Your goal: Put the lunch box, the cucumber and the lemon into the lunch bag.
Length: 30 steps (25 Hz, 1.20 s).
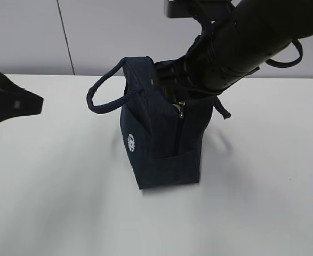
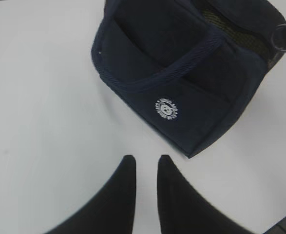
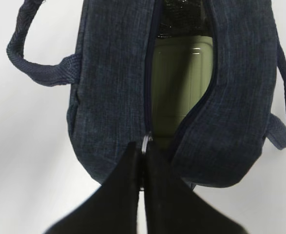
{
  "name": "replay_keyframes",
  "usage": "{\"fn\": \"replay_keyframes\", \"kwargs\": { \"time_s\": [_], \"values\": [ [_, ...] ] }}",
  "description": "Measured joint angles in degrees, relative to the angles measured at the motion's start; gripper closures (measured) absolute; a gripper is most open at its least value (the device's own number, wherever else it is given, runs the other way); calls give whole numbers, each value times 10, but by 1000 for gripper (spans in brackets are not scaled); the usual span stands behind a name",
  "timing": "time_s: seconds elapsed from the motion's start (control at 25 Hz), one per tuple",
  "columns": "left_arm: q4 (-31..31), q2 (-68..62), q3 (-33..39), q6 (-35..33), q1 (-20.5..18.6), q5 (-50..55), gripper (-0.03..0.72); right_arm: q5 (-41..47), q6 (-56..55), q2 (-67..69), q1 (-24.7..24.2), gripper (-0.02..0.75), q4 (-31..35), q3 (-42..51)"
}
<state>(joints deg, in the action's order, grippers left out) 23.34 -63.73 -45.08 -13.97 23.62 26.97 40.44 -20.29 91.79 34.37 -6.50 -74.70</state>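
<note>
Half-hidden lunch box (image 3: 181, 87) inside lunch bag (image 3: 113, 87)

1. Bag (image 1: 161, 144): boxy dark navy fabric, upright on the white table, slightly right of centre in the exterior view. A small round white logo (image 1: 130, 142) marks its side. One loop handle arcs out toward 9 o'clock; the other hangs toward 3 o'clock. The top zipper is partly open.
2. Lunch box (image 3: 181, 87): its sage-green lid shows through the open slit, inside the bag.
3. Cucumber and lemon: not visible.
</note>
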Motion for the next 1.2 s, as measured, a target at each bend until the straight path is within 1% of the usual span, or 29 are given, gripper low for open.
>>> {"fn": "replay_keyframes", "kwargs": {
  "time_s": [0.08, 0.16, 0.24, 0.32, 0.4, 0.52, 0.6, 0.72, 0.88, 1.04, 1.2],
  "values": [
    [34, -21, 0, -20, 16, -17, 596, 0, 9, 0, 0, 738, 9, 0],
    [74, -45, 0, -46, 43, -38, 594, -1, 13, 0, 0, 738, 14, 0],
    [102, -67, 0, -60, 72, -67, 585, -2, 16, 0, 0, 738, 16, 0],
    [117, -90, 0, -67, 101, -97, 561, -2, 18, 0, 0, 738, 16, 0],
    [128, -110, 0, -69, 123, -130, 515, -2, 20, 0, 0, 738, 16, 0],
    [139, -136, 0, -70, 149, -179, 404, -2, 21, 0, 0, 738, 16, 0],
    [142, -152, 0, -71, 162, -205, 336, -2, 21, 0, 0, 738, 16, 0],
    [146, -173, 0, -71, 179, -241, 291, -2, 21, 0, 0, 738, 16, 0],
    [145, -204, 0, -72, 203, -287, 279, -2, 22, 0, 0, 738, 16, 0],
    [115, -234, 0, -72, 223, -326, 274, -5, 22, 0, 0, 738, 16, 0],
    [79, -261, 0, -72, 231, -359, 274, -13, 22, 0, 0, 738, 16, -3]
  ]
}}
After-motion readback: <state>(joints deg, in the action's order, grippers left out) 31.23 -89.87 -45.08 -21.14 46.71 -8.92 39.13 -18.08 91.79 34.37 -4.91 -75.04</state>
